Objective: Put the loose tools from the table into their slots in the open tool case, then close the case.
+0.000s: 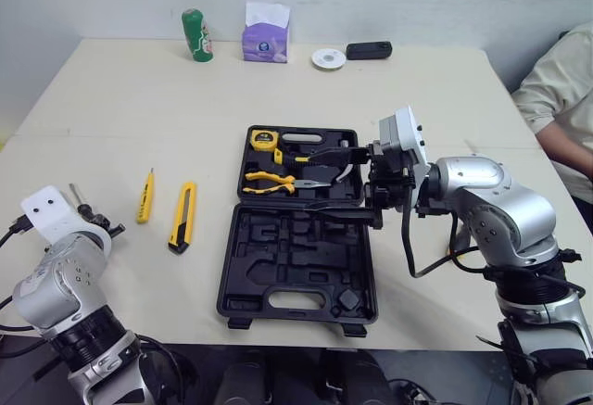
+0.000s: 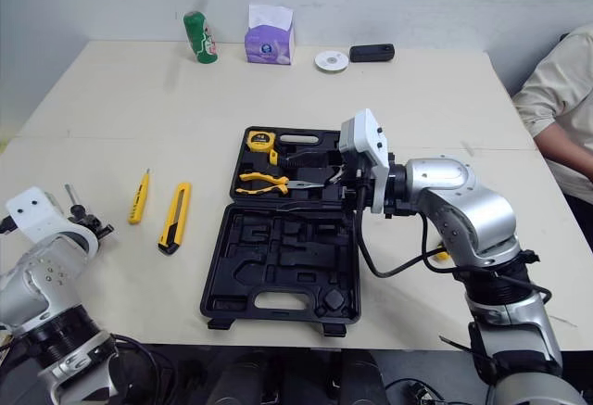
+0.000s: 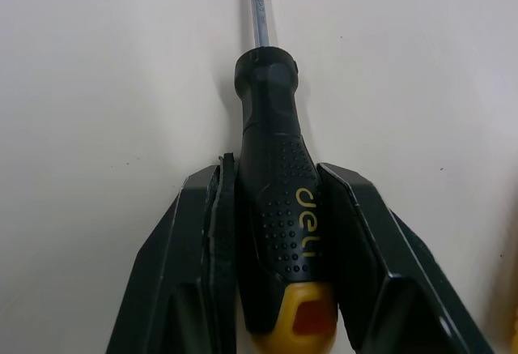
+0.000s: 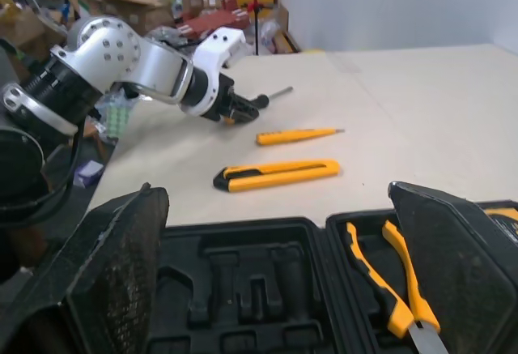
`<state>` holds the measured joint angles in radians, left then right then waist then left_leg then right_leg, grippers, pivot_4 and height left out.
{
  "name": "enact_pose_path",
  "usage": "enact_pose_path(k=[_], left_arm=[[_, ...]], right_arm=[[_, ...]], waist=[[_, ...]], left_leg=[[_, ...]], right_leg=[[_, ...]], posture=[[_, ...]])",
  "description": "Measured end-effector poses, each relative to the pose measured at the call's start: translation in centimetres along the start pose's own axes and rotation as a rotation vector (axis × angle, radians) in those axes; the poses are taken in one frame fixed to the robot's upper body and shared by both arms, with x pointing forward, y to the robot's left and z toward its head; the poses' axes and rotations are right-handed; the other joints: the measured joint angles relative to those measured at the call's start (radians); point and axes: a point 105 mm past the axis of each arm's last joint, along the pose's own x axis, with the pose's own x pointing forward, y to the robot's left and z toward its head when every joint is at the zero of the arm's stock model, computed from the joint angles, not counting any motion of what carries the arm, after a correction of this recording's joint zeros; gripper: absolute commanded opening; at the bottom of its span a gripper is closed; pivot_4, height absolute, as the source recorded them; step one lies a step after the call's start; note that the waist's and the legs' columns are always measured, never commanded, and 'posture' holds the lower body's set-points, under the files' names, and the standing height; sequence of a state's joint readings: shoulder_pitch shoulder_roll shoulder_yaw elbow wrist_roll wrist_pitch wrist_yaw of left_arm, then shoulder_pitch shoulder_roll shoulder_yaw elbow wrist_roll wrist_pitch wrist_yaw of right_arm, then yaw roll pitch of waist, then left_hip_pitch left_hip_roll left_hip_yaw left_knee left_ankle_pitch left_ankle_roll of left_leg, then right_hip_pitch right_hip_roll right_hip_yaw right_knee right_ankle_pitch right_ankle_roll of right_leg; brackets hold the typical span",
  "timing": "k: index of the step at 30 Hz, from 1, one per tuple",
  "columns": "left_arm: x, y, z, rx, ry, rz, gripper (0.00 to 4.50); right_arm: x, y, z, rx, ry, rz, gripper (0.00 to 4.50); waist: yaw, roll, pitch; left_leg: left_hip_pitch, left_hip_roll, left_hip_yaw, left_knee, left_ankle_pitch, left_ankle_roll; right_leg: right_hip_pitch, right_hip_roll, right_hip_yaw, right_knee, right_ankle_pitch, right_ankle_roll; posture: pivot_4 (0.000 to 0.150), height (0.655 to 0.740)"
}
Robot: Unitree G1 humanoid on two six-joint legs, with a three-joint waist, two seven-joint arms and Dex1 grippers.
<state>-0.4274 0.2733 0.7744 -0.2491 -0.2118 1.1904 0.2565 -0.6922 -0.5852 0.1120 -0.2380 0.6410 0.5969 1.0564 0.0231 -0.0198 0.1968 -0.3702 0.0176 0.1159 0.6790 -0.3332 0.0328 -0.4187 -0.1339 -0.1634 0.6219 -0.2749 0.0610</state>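
Closest in, at the lower left of the head view, the left gripper (image 1: 97,224) is clamped on a screwdriver (image 3: 271,127). In the left wrist view both black fingers (image 3: 198,232) press the sides of its black dotted handle, which has a yellow butt. The steel shaft runs out past the fingertips over the pale table (image 1: 417,99). The tool still rests on the table, not lifted clear.

Right of centre, the right gripper (image 1: 366,187) hangs at the right edge of the open tool case (image 1: 278,247), level with its hinge. Its claw is spread wide and holds nothing; in the right wrist view the case's rim and recesses show between the two fingers.

The black case lies flat at the middle of the frame. Its upper half holds a yellow tape measure (image 1: 263,139) and yellow-handled pliers (image 1: 269,181), with a darker tool just beside them. Its lower half shows moulded slots.

Left of the case, two loose tools lie side by side but apart: a yellow utility knife (image 1: 182,217), and further left a slim yellow tester screwdriver (image 1: 145,196).

Along the top of the frame stand a green can (image 1: 196,34), a purple tissue pack (image 1: 266,32), a white disc (image 1: 328,58) and a small black device (image 1: 369,50). A person's sleeve (image 1: 556,90) shows at the right edge.
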Motion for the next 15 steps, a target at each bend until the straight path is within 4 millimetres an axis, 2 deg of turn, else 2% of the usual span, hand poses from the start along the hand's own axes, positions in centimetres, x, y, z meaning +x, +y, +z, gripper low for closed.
enact_pose_path(k=[5,7,9,12,15], left_arm=[[0.1,1.8,0.9,0.064,0.0,-0.006,1.11],[-0.1,2.0,2.2,0.093,-0.023,-0.034,1.11],[-0.3,1.4,3.6,0.155,-0.044,-0.104,1.11],[-1.8,-1.8,6.6,0.379,-0.105,-0.329,1.11],[-3.6,-5.2,7.3,0.531,-0.115,-0.532,1.11]], right_arm=[[-0.1,0.1,0.1,0.005,-0.003,0.001,4.5],[-0.2,0.1,0.0,0.01,0.002,0.001,4.5],[-0.4,0.1,-0.2,0.01,0.013,-0.005,4.5],[-1.7,0.2,-0.8,0.029,0.041,-0.044,4.5],[-2.9,0.3,-1.6,0.059,0.07,-0.079,4.5]], waist=[[-0.009,0.0,0.0],[-0.008,0.0,0.0],[-0.008,0.0,0.0],[0.003,0.0,0.0],[0.004,0.0,0.0]], left_leg=[[-0.001,0.001,0.0,0.0,0.0,-0.001],[-0.001,0.001,0.0,0.0,-0.001,-0.001],[-0.002,0.001,0.0,0.0,-0.001,-0.001],[-0.004,0.0,0.0,0.0,-0.003,-0.004],[-0.005,-0.001,0.0,0.0,-0.004,-0.004]], right_leg=[[-0.001,0.001,0.0,0.0,0.0,-0.001],[-0.001,0.001,0.0,0.0,0.0,-0.001],[-0.002,0.001,0.0,0.0,0.0,-0.001],[-0.005,-0.001,0.001,0.0,0.0,-0.001],[-0.005,-0.002,0.001,-0.001,0.0,-0.001]], posture=[[0.15,0.7278],[0.15,0.7278],[0.15,0.7278],[0.15,0.7278],[0.15,0.7278]])
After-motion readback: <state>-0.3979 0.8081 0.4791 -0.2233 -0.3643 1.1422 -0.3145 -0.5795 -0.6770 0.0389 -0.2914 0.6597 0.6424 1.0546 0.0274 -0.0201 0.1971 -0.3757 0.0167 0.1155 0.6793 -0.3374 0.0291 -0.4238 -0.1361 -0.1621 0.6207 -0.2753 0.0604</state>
